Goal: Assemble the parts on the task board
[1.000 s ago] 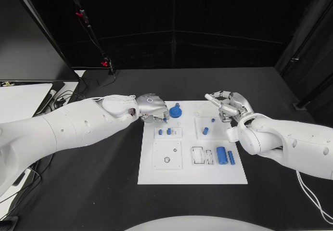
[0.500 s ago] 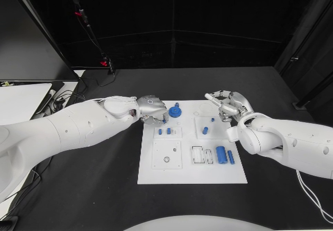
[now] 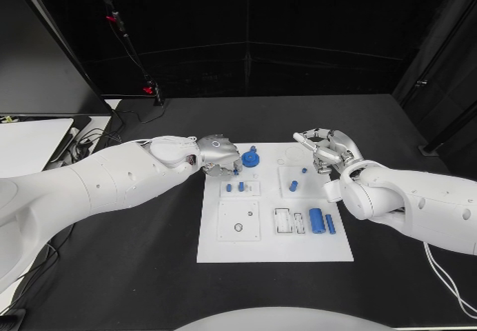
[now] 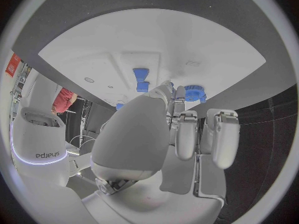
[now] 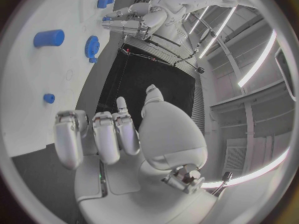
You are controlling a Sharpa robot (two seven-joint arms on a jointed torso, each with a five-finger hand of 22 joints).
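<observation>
The left hand (image 3: 215,153), fingers curled over the task board (image 3: 276,248), seemingly pinching a small blue part I cannot confirm, has the blue gear (image 3: 251,161) just beyond its fingertips, nearer than the empty, loosely spread right hand (image 3: 324,153).

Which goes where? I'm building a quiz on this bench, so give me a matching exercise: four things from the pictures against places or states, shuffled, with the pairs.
Things:
1. blue gear
2. large blue cylinder
3. left hand
4. right hand

Places or states:
A. lying near the board's right edge, on the side toward the robot
B. at the board's far left corner
C. at the board's far right corner, empty
D. far end of the board, beside the left hand

Pairs: 1-D, 2-A, 3-B, 4-C
</observation>
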